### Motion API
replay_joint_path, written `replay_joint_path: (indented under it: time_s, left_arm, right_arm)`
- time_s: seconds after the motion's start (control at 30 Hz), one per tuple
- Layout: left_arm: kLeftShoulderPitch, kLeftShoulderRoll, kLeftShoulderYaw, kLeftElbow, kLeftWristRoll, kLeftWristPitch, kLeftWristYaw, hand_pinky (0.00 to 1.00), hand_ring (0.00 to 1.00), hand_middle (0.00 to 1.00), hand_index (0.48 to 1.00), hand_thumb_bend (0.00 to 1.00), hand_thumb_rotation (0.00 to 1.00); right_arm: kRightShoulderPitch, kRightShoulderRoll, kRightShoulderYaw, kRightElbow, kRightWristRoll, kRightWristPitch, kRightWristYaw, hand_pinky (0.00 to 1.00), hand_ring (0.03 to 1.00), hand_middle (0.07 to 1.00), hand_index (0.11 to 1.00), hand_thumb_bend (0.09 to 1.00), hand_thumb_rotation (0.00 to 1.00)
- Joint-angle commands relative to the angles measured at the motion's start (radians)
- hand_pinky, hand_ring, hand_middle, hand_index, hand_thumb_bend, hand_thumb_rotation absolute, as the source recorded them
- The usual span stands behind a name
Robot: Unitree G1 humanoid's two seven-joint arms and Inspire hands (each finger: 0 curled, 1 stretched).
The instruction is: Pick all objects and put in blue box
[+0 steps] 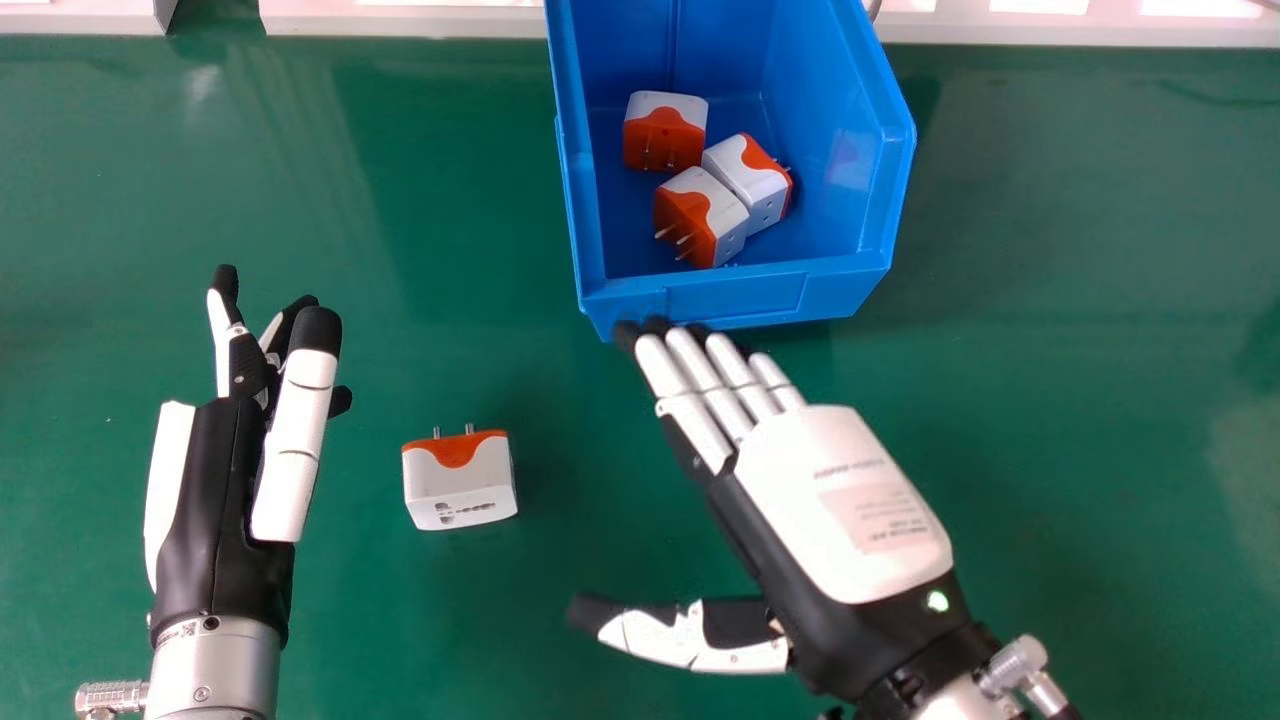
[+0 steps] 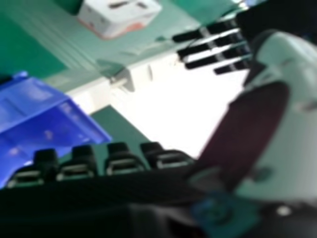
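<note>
In the head view my right hand [image 1: 840,500] is open over the mat, its fingertips by the near edge of the blue box [image 1: 735,298], its thumb stretched toward the left. My left hand [image 1: 225,490] is held open at the left side. Between the two hands a white and orange adapter [image 1: 460,485] lies on the mat, prongs toward the box. Three similar adapters [image 1: 665,130] rest inside the box. The right hand view has my right hand [image 2: 124,161] along the bottom, with the blue box [image 2: 44,114] and the loose adapter [image 2: 119,16] beyond.
A green mat [image 1: 1080,300] covers the work surface. Behind the box, a white ledge [image 1: 400,20] runs along the far edge. The box walls stand high around the adapters inside.
</note>
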Motion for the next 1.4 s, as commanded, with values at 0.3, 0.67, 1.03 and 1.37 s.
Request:
replay_joint_path:
  time_s: [0.3,0.67,1.03,1.37]
  left_arm:
    - [-0.008,0.006,0.001,0.0,0.004,-0.027,0.003,0.82,0.9,0.94,0.964,0.73,1.0]
    - [-0.009,0.008,0.011,0.005,-0.006,-0.038,-0.001,0.83,0.91,0.94,0.965,0.74,1.0]
    - [-0.009,0.004,0.013,0.004,-0.001,-0.035,0.005,0.83,0.92,0.94,0.964,0.75,1.0]
    - [0.003,-0.002,0.006,-0.023,-0.002,-0.019,0.005,0.83,0.92,0.94,0.963,0.74,1.0]
  right_arm:
    - [-0.125,0.089,0.064,0.197,-0.016,-0.081,-0.01,0.99,1.0,1.0,0.988,0.361,0.68]
    - [-0.358,0.232,0.107,0.492,-0.033,-0.038,-0.002,0.98,1.0,1.0,0.98,0.361,0.67]
    - [-0.589,0.301,0.147,0.759,-0.054,-0.004,-0.006,0.96,0.996,1.0,0.967,0.347,0.64]
    - [-0.704,0.312,0.176,0.876,-0.041,-0.015,0.002,0.92,0.98,0.988,0.94,0.346,0.59]
